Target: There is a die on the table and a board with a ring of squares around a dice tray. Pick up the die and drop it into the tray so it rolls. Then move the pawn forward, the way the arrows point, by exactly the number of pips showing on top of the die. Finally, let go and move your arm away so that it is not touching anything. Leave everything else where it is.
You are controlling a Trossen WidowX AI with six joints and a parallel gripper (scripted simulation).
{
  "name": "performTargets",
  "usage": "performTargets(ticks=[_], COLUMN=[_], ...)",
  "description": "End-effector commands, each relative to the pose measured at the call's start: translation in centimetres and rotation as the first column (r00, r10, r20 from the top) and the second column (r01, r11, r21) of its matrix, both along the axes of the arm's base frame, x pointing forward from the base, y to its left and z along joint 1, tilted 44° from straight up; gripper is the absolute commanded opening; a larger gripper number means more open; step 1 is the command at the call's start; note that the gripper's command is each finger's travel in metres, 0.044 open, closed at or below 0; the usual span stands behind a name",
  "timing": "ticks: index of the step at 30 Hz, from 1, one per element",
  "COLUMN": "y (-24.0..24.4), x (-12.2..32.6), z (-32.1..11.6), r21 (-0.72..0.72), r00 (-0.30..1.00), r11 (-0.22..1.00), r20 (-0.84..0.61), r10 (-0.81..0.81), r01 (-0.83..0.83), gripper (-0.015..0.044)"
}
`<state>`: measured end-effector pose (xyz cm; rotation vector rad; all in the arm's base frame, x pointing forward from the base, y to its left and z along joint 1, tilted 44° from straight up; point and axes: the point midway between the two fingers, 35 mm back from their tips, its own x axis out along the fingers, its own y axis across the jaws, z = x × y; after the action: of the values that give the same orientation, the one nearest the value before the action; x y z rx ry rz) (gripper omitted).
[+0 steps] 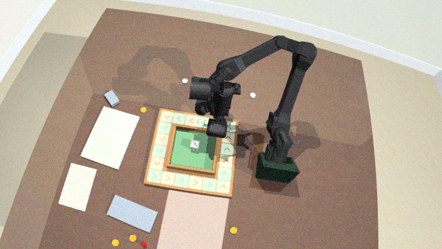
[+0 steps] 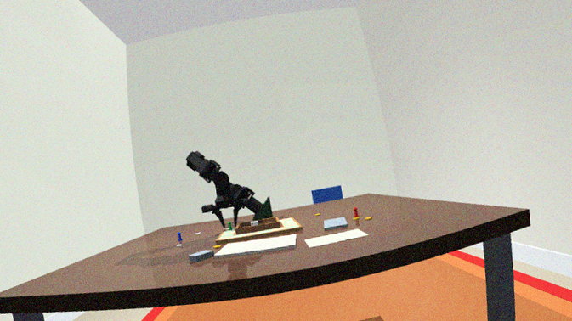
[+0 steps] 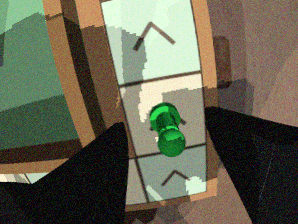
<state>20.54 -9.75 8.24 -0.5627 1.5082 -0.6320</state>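
The die (image 1: 194, 144) (image 2: 254, 223) rests in the dice tray (image 1: 191, 170) (image 2: 259, 227) on the board (image 1: 185, 189) (image 3: 202, 30). Its top seems to show three pips. The green pawn (image 2: 229, 223) (image 3: 171, 141) stands upright on a cream square, one past the corner square at the lower end of the wrist view. My gripper (image 2: 230, 226) (image 3: 165, 123) is partly open and low over the board, one finger on each side of the pawn, with gaps between pawn and fingers. In the top view the gripper hides the pawn.
The tray wall stands close beside the left finger. A blue pawn (image 2: 179, 236) and a red pawn (image 1: 144, 244) (image 2: 355, 211) stand off the board. Several yellow and white discs, white sheets, a blue slab (image 1: 132, 213) and a small grey block (image 1: 111, 98) lie around it.
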Motion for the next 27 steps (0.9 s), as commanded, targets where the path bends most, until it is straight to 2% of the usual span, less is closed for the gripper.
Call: performTargets(ticks=[1,5,15,27], y=[-0.3,-0.3,-0.3,3.4], x=[-0.2,-0.2,-0.2,0.7], z=[-0.2,-0.2,-0.2,3.4], r21=[-0.005,-0.005,-0.005,0.018], r00=[1.0,1.0,1.0,0.999], r11=[1.0,1.0,1.0,0.999], r20=[-0.007,-0.007,-0.007,0.018], r10=[0.002,0.002,0.002,0.03], r01=[-0.002,-0.002,-0.002,-0.031], gripper=[0.0174,0.0069,0.0002,0.0])
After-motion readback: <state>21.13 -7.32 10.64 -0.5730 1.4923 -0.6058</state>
